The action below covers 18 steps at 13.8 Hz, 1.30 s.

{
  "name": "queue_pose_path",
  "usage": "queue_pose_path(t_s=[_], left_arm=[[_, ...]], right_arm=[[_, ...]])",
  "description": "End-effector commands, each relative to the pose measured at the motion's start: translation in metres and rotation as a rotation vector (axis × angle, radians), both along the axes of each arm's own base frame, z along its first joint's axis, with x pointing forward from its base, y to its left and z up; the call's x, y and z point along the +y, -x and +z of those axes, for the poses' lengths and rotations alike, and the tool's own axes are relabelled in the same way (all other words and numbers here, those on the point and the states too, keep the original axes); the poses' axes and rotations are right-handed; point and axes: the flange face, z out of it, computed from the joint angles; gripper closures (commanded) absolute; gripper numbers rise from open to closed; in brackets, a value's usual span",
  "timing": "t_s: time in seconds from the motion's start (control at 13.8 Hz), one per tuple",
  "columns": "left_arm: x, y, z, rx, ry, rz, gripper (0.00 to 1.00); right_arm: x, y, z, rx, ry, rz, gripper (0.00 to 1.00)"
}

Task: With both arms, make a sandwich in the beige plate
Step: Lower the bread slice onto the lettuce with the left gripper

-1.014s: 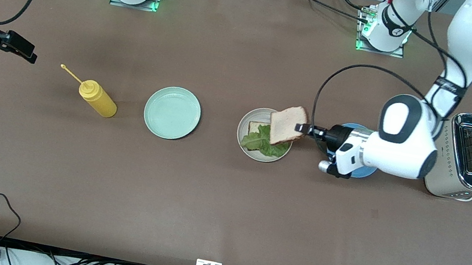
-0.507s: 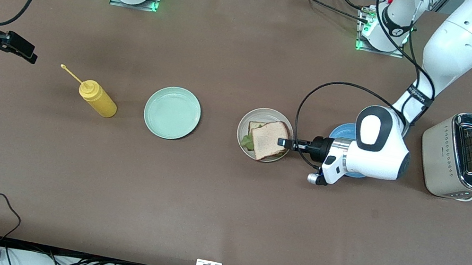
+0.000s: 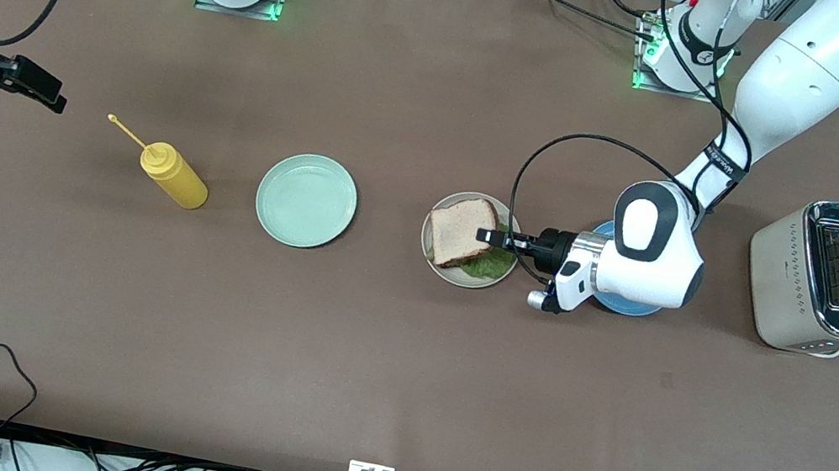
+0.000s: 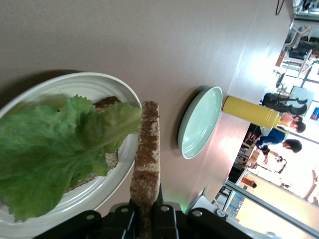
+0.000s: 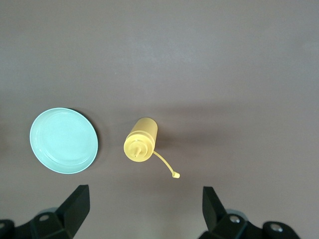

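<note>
Two grippers: the left gripper (image 3: 484,236) has its fingers clamped on a bread slice (image 3: 460,230) over the beige plate (image 3: 434,260) mid-bench; the right gripper (image 3: 36,84) waits, fingers apart, over the bench's right-arm end.

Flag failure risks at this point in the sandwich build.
1. The left end effector grips the top bread slice by one edge only; in the left wrist view the slice stands on edge beside the lettuce, so it may drop askew on release.
2. The slice sits toward the beige plate's mint-plate rim; lettuce shows uncovered, so the stack may end misaligned.
The right end effector waits, open, over the mustard bottle.
</note>
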Motion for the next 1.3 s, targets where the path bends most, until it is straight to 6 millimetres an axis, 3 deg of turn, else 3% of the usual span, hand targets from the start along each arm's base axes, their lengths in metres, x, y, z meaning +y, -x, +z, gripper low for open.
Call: queue_pose_path(t_s=[0.0,0.29,0.43,0.94,1.23], left_arm=[[0.013,0.006,-0.002,-0.067,0.056,-0.048,1.0],[0.027,0.005,-0.004,-0.12,0.103,-0.096,1.0],[0.034,0.005,-0.015,-0.134,0.117,-0.103,1.0],[0.031,0.005,-0.01,-0.116,0.206,-0.095,1.0],[0.03,0.008,-0.028,-0.155,0.24,-0.122,1.0]], right_arm=[[0.001,0.005,0.002,-0.005,-0.015,-0.001,0.0],[0.001,0.005,0.001,-0.003,-0.014,-0.001,0.0],[0.0,0.005,0.001,-0.003,-0.014,-0.001,0.0],[-0.001,0.005,0.0,0.0,-0.014,-0.004,0.0],[-0.001,0.005,0.0,0.001,-0.014,-0.004,0.0]])
